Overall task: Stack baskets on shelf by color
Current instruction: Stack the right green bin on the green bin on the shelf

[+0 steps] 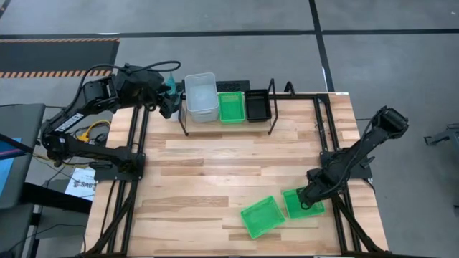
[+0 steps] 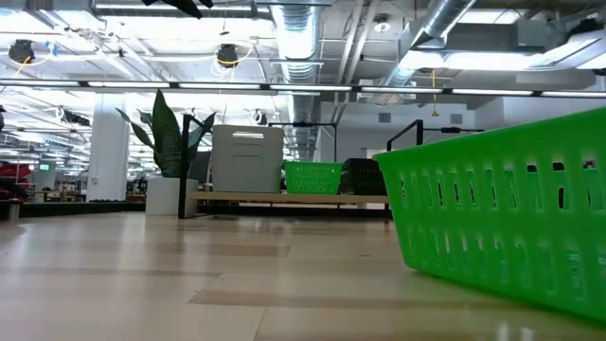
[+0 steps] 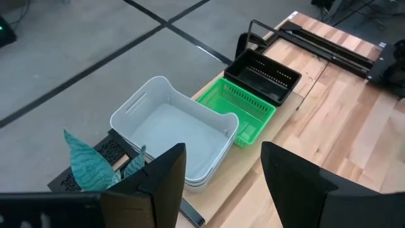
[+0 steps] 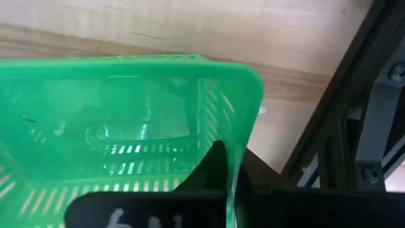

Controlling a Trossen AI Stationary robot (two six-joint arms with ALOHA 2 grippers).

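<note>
Green plastic fills the right wrist view: the right tool (image 4: 221, 180) is down at the near right corner of the wooden counter (image 1: 208, 179), with one dark finger (image 4: 212, 166) showing inside the wall of a green basket (image 1: 303, 203) and the basket's rim running between the fingers, so it appears closed on that wall. A second green basket (image 1: 262, 216) lies just beside the first on its left, tilted relative to the counter edge; whether the two touch is hard to tell. At the far edge stands the black wire shelf (image 1: 272, 107) with three compartments filled: a stack of translucent grey-white baskets (image 1: 201, 97) on the left, a single green basket (image 1: 232, 107) in the middle, and a black basket (image 1: 258, 106) on the right. In the low view the grey-white stack (image 2: 247, 158) rises clearly higher than its two neighbours. The left tool (image 3: 221, 183) hovers above the left end of the shelf, its fingers about half open and holding nothing, with the grey-white stack directly beyond them. A teal potted plant (image 3: 85, 163) sits just left of the shelf, close under that tool.
</note>
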